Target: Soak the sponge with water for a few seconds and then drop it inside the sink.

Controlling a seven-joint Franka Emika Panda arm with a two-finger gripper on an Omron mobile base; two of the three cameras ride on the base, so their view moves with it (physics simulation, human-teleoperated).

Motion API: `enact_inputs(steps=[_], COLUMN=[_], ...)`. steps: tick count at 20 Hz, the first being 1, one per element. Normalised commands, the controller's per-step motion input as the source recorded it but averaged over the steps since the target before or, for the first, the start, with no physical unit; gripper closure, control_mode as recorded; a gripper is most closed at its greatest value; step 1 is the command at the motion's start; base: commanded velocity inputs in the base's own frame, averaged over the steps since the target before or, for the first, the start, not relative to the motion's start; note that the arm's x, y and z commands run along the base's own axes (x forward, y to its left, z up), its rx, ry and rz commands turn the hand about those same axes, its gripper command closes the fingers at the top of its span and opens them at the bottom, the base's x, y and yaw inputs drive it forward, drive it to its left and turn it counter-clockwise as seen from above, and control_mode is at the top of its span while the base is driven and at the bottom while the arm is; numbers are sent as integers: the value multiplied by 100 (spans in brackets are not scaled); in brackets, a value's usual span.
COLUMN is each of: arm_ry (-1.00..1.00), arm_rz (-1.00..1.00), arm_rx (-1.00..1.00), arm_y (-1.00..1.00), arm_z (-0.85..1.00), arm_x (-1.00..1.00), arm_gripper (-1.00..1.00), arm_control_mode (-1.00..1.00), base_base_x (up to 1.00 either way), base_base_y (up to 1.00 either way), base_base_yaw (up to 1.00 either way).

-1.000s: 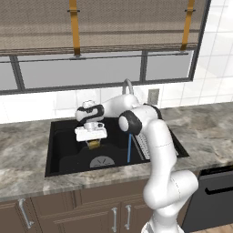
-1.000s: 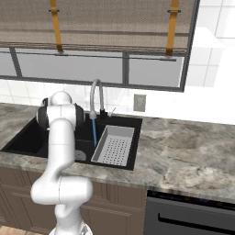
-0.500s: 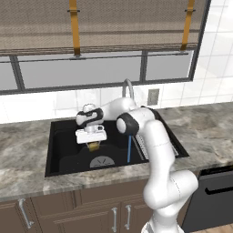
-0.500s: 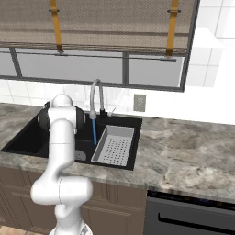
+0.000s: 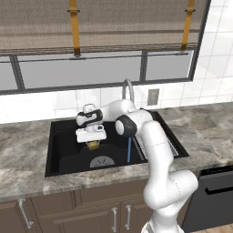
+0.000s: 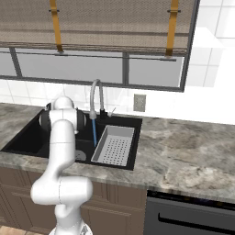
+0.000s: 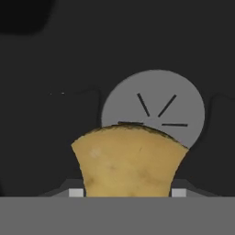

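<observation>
The sponge is showing mottled yellow-orange against the black sink, whose round drain is looking grey with dark lines. The water is running blue beside a grey perforated drainer tray.

Sponge hangs over sink, left of water.

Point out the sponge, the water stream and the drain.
sponge (image 7: 130,160), hand view, middle of its yellow face
water stream (image 5: 129,150), left base view, mid-stream
drain (image 7: 172,105), hand view, bare grey disc
</observation>
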Motion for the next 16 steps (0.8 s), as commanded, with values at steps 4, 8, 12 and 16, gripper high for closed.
enact_inputs(steps=[4, 8, 12, 16], arm_ry=[-3, -3, -2, -1], arm_rz=[0, 0, 0, 0], arm_rx=[0, 0, 0, 0], arm_y=[0, 0, 0, 0], arm_z=[-13, -13, -12, -14], arm_x=[29, 31, 31, 29], arm_gripper=[100, 100, 100, 100], arm_control_mode=[-100, -100, -100, -100], base_base_x=[0, 0, 0, 0], base_base_y=[0, 0, 0, 0], base_base_yaw=[0, 0, 0, 0])
